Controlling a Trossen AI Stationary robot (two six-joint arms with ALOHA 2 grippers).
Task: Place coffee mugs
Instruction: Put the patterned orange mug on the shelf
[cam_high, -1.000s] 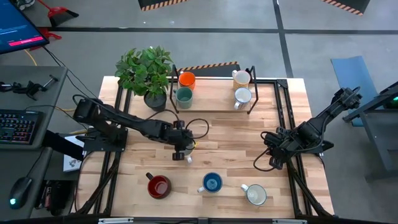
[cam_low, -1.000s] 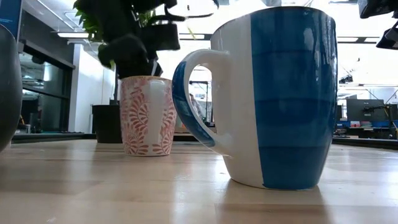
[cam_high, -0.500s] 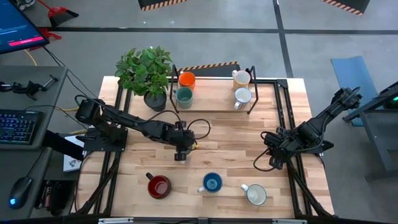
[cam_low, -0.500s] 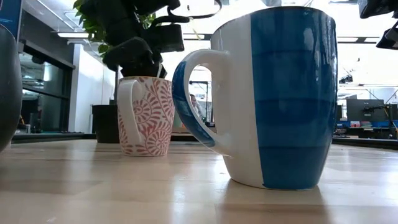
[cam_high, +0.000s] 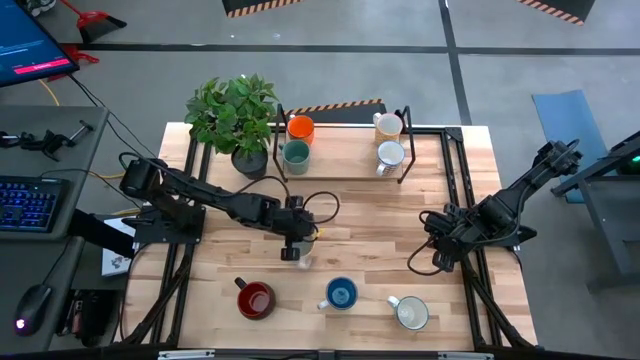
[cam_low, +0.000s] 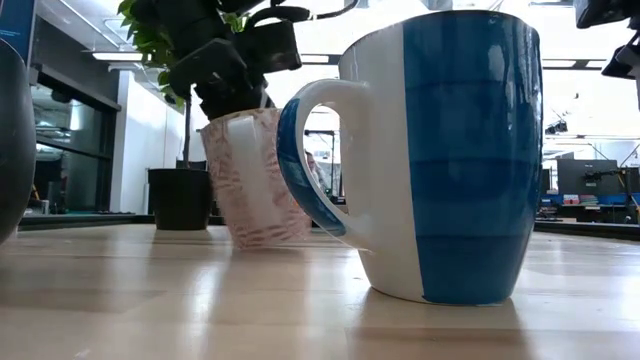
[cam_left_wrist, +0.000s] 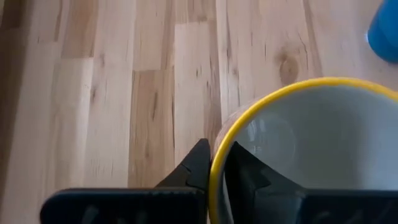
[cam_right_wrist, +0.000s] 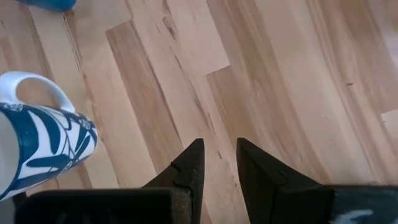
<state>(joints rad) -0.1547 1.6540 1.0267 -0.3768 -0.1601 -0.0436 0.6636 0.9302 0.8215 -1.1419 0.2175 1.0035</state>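
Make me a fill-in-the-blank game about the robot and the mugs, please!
1. The left hand pinches the rim of the patterned mug, and that rim is coloured ____.
2. In the low view, the patterned mug stands ____, not upright.
3. The mug nearest the low camera is white and ____.
4. The right hand holds ____.

Missing words: yellow; tilted; blue; nothing

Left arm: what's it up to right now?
The left tool has shut on the rim of the pink-patterned mug mid-table; the mug is tilted, so it seems to be lifting off. The right tool waits at the table's right side, holding nothing. Four mugs sit in the rack.
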